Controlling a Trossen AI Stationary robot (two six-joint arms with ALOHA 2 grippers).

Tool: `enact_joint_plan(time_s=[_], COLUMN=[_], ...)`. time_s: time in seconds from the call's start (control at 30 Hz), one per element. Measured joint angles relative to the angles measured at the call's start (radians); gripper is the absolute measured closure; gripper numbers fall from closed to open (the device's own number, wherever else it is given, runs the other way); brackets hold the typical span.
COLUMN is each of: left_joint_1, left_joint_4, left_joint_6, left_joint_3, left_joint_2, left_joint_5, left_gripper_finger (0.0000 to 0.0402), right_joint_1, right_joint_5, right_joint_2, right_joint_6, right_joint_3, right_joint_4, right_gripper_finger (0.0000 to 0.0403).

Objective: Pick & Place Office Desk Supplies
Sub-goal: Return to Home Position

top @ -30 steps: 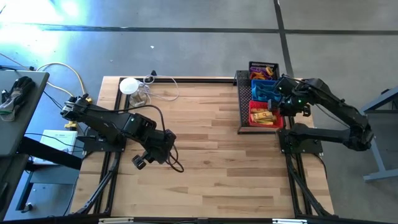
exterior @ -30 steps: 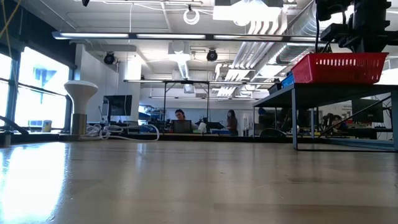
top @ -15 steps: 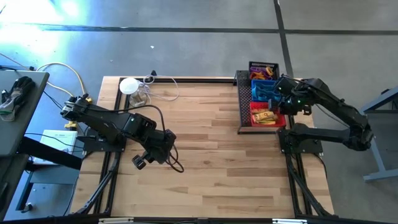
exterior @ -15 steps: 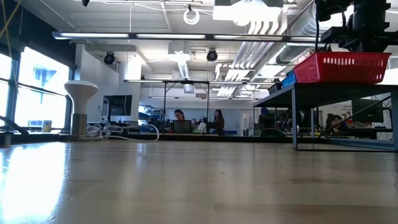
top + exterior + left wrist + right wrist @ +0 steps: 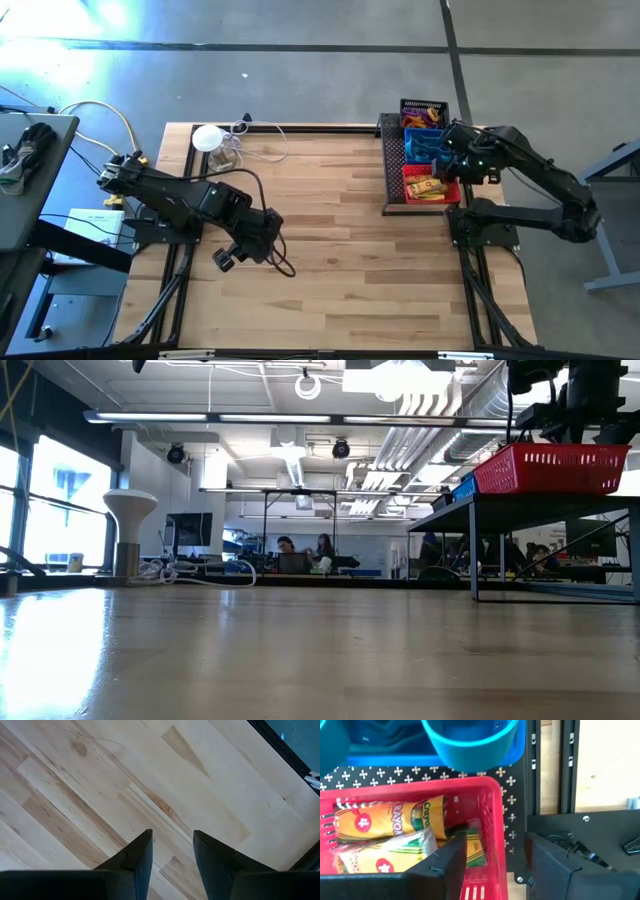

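Observation:
A red mesh basket (image 5: 424, 187) with yellow crayon packs (image 5: 385, 817) rests on its base on the black mesh tray (image 5: 393, 165) at the table's far right. Behind it on the tray stand a blue basket (image 5: 424, 146) and a black basket (image 5: 424, 109). My right gripper (image 5: 496, 840) is open above the red basket's right-hand wall (image 5: 497, 807). One finger is inside the basket and one outside, and no touch shows. My left gripper (image 5: 172, 837) hangs open over bare wood at the table's left (image 5: 225, 260).
A white round disc (image 5: 206, 138) with cables lies at the far left corner. The tray's black frame (image 5: 550, 780) and the right arm's base (image 5: 485, 225) stand close to the baskets. Bare wooden tabletop (image 5: 330, 230) spreads between the arms.
My right gripper has opened at the red basket's wall. The red basket tipped for a moment, slid a little toward the table's right edge, and now sits level on the tray.

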Motion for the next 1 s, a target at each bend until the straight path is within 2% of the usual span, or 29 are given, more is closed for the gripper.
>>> enact_joint_plan(time_s=[0.1,0.27,0.4,0.5,0.67,0.87,1.0], left_joint_1=[0.012,0.043,0.065,0.075,0.079,0.079,0.079], left_joint_4=[0.002,0.007,0.007,0.007,0.007,0.007,0.007], left_joint_6=[0.000,0.000,0.000,-0.001,0.000,0.000,-0.016], left_joint_3=[0.000,0.000,0.000,0.000,0.000,0.000,0.000], left_joint_2=[0.000,0.000,0.000,0.000,0.000,0.000,0.000], left_joint_5=[0.001,0.057,0.079,0.079,0.079,0.079,0.077], left_gripper_finger=[0.0267,0.0267,0.0267,0.0267,0.0267,0.0267,0.0267], right_joint_1=[0.000,0.000,0.000,0.000,0.000,0.000,0.017], right_joint_5=[-0.019,0.014,-0.014,0.010,0.063,0.019,0.033], right_joint_2=[-0.008,-0.022,-0.033,-0.036,-0.045,-0.077,-0.109], right_joint_6=[-0.002,-0.002,-0.003,-0.002,-0.003,0.004,0.025], right_joint_3=[0.001,0.002,0.003,0.017,0.073,0.163,0.225], right_joint_4=[0.000,0.031,0.036,0.034,0.034,0.011,-0.014], right_gripper_finger=[0.0215,0.0223,0.0228,0.0230,0.0230,0.0230,0.0230])
